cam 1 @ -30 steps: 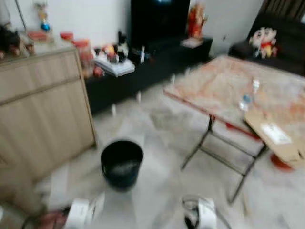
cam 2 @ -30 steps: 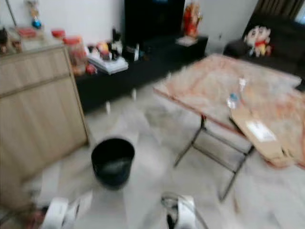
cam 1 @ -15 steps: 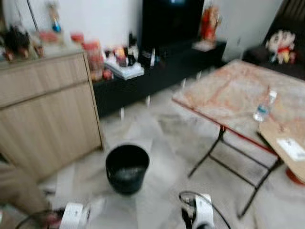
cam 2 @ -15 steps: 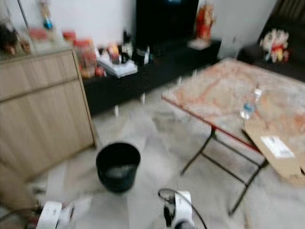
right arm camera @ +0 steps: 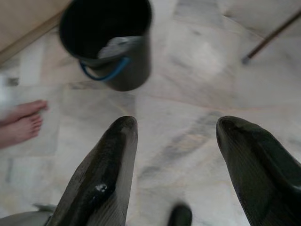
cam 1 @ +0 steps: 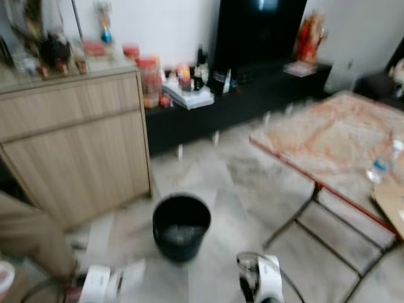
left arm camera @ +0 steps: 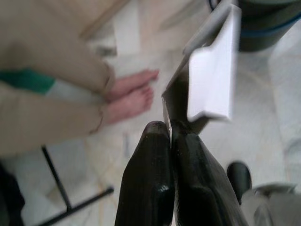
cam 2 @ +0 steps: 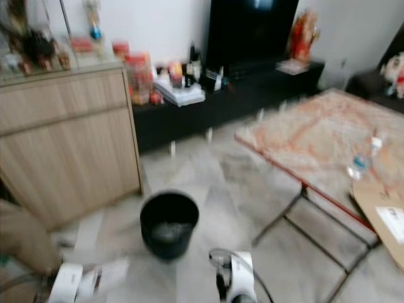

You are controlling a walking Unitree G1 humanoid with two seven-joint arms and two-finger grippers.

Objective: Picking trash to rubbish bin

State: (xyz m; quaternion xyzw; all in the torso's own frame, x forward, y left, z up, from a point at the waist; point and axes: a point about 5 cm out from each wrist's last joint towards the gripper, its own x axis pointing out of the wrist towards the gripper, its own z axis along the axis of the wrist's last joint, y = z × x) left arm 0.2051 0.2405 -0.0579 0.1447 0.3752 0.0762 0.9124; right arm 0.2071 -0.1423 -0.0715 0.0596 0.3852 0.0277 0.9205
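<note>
Left eye view puts the black rubbish bin [cam 1: 181, 226] on the pale marble floor [cam 1: 240, 183] at lower centre of the frame, with a wooden cabinet [cam 1: 76, 139] at left and the orange-patterned tabletop [cam 1: 328, 142] at right, a clear bottle [cam 1: 380, 165] standing near its right edge. At the bottom left of the frame the left end effector [cam 1: 101, 284] carries a pale piece of trash [cam 1: 129, 276], short of the bin; the right end effector [cam 1: 262, 284] sits at bottom centre. Right eye view gives the same layout, blurred. Left wrist view shows the black fingers [left arm camera: 150, 183] pressed together, pinching a white folded card [left arm camera: 211, 80] by its dark lower corner, the bin's rim at the upper right of the frame and a person's bare feet [left arm camera: 131, 96] at centre left. Right wrist view shows that end effector spread wide and holding nothing, with the bin [right arm camera: 110, 44] at upper left, some crumpled paper already inside. To finish well, I judge the left arm should bring the card fully over the bin's mouth before letting go, since a light flat piece may drift, and should keep clear of the nearby feet.
</note>
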